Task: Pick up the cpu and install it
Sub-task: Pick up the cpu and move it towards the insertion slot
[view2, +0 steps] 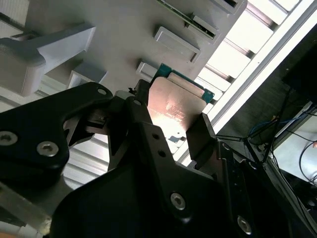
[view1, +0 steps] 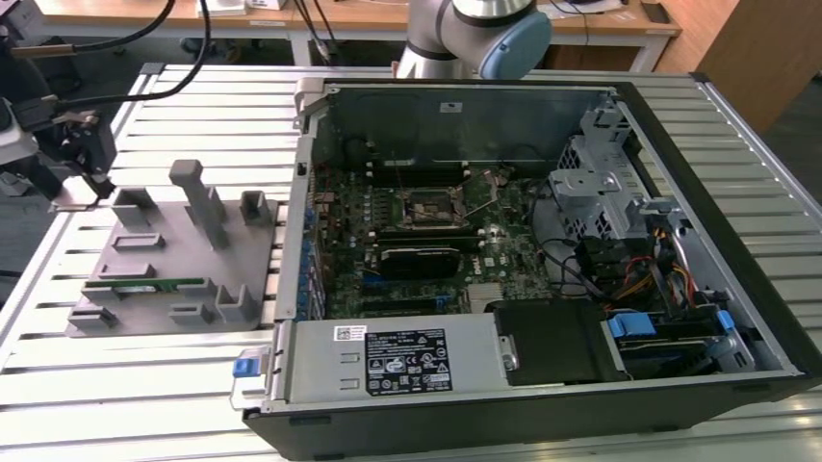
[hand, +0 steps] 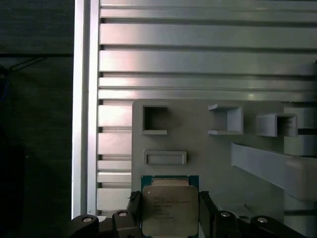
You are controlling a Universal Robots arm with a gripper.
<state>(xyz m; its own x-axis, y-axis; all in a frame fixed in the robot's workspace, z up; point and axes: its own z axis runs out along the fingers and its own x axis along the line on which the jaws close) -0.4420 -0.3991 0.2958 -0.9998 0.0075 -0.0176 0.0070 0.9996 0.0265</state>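
Slatted metal desk [view1: 141, 395] carries an open computer case [view1: 514, 423] on the exterior view's right and a grey holder tray [view1: 167, 241] on its left. A square socket [view1: 428, 205] sits mid-board inside the case. The gripper [view1: 90, 168] is at the tray's far left corner. In both wrist views its fingers [view2: 198, 136] press two opposite sides of the cpu [hand: 170, 210], silver top showing only in the first. It is lifted off the tray. A green memory stick [view1: 152, 285] lies in a tray slot.
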